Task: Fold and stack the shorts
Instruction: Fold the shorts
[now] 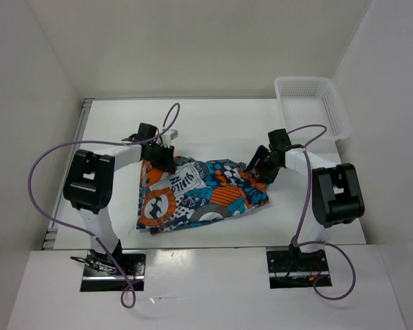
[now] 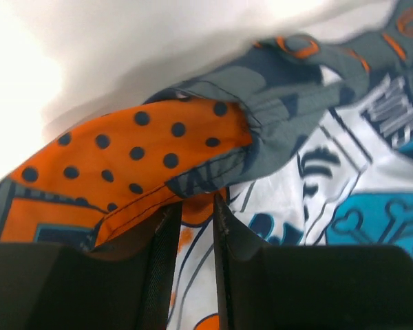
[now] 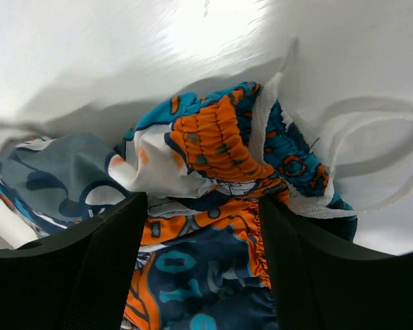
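Outside the basket [image 1: 336, 110], crumpled shorts [image 1: 199, 192]

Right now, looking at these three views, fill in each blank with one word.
The comic-print orange, teal and white cloth shorts lie on the white ____. The white plastic mesh basket stands at the far ____ corner. The right hand hangs ____ over the gathered waistband. The left hand is pinched shut on the ____.
Missing: table; right; open; shorts.

I see the shorts [image 1: 203, 192] lying rumpled on the counter [image 1: 213, 124], stretched left to right. The comic print is orange, teal, white and black. The gathered elastic waistband [image 3: 213, 141] and white drawstring [image 3: 378, 103] bunch at the right end.
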Controlling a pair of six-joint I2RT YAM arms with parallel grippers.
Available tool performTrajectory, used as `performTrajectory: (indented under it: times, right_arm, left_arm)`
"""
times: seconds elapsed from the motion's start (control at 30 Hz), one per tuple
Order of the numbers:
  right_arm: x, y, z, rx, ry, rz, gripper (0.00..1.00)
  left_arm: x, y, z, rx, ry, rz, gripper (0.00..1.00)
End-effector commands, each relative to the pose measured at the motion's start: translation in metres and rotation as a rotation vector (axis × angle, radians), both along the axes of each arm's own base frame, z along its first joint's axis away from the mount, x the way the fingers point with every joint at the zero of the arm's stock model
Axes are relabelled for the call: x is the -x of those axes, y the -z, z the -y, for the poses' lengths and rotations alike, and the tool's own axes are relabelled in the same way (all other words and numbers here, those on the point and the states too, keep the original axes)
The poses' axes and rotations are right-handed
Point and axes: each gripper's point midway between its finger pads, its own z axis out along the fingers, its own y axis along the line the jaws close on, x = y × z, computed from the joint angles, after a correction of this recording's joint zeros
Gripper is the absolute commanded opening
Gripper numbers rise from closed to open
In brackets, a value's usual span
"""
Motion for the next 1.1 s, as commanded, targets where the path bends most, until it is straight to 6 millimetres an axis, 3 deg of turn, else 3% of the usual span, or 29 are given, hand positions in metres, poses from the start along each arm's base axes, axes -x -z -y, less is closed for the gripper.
performTrajectory:
  times: [0.0, 0.07, 0.1, 0.13, 0.17, 0.2, 0.27, 0.3, 0.37, 0.4, 0.47, 0.5, 0.53, 0.57, 0.6, 0.63, 0.67, 0.77, 0.8, 0.9, 1.07]
  right_arm:
    - [0.010, -0.002, -0.027, -0.045, -0.039, 0.005, 0.71]
    - [0.004, -0.002, -0.043, -0.056, -0.059, 0.006, 0.73]
    - [-0.010, -0.011, -0.051, -0.063, -0.071, 0.037, 0.74]
    - [-0.012, -0.007, -0.055, -0.059, -0.081, 0.017, 0.75]
    - [-0.020, -0.011, -0.057, -0.057, -0.090, 0.029, 0.76]
    - [-0.037, -0.028, -0.060, -0.055, -0.086, 0.066, 0.82]
    - [-0.052, -0.045, -0.058, -0.022, -0.089, 0.113, 0.90]
    - [-0.064, -0.067, -0.055, -0.002, -0.071, 0.163, 0.97]
    - [-0.071, -0.098, -0.049, 0.005, -0.068, 0.244, 1.00]
    - [-0.072, -0.107, -0.047, 0.007, -0.062, 0.270, 1.00]
    - [-0.068, -0.123, -0.039, 0.006, -0.043, 0.314, 1.00]
    - [-0.062, -0.116, -0.034, 0.012, -0.035, 0.297, 1.00]
    - [-0.057, -0.114, -0.032, 0.019, -0.045, 0.296, 1.00]
    - [-0.047, -0.102, -0.029, 0.034, -0.060, 0.271, 1.00]
    - [-0.042, -0.093, -0.027, 0.043, -0.070, 0.253, 1.00]
    - [-0.037, -0.087, -0.027, 0.045, -0.086, 0.238, 1.00]
    - [-0.028, -0.071, -0.026, 0.050, -0.101, 0.195, 1.00]
    - [-0.015, -0.046, -0.021, 0.055, -0.112, 0.134, 1.00]
    - [-0.014, -0.043, -0.021, 0.056, -0.112, 0.132, 1.00]
    - [-0.009, -0.025, -0.018, 0.073, -0.110, 0.090, 0.99]
    - [-0.006, -0.004, -0.016, 0.083, -0.098, 0.069, 0.98]
  left_arm:
    - [-0.038, 0.005, -0.017, -0.030, -0.056, 0.039, 0.33]
    - [-0.069, -0.004, -0.025, -0.023, -0.087, 0.078, 0.33]
    - [-0.077, -0.002, -0.028, -0.024, -0.096, 0.073, 0.34]
    - [-0.085, -0.008, -0.027, -0.022, -0.096, 0.082, 0.35]
    - [-0.108, -0.027, -0.038, -0.022, -0.126, 0.134, 0.37]
    - [-0.111, -0.035, -0.037, -0.022, -0.127, 0.135, 0.38]
    - [-0.124, -0.056, -0.051, -0.026, -0.158, 0.172, 0.46]
    - [-0.127, -0.080, -0.050, -0.019, -0.160, 0.217, 0.63]
    - [-0.126, -0.106, -0.055, -0.006, -0.167, 0.260, 0.79]
    - [-0.123, -0.132, -0.058, 0.008, -0.171, 0.307, 0.88]
    - [-0.107, -0.135, -0.065, 0.004, -0.183, 0.294, 0.93]
    - [-0.098, -0.152, -0.070, 0.013, -0.192, 0.325, 0.93]
    - [-0.089, -0.150, -0.075, 0.011, -0.201, 0.318, 0.93]
    - [-0.068, -0.127, -0.079, 0.011, -0.205, 0.255, 0.90]
    - [-0.056, -0.133, -0.090, 0.016, -0.229, 0.263, 0.87]
    - [-0.045, -0.125, -0.095, 0.012, -0.243, 0.244, 0.84]
    - [-0.024, -0.110, -0.099, 0.007, -0.255, 0.202, 0.84]
    - [0.003, -0.089, -0.111, -0.017, -0.291, 0.144, 0.86]
    - [0.017, -0.070, -0.117, -0.040, -0.313, 0.093, 0.86]
    - [0.032, -0.057, -0.123, -0.062, -0.334, 0.060, 0.86]
    - [0.033, -0.036, -0.121, -0.055, -0.328, 0.024, 0.86]
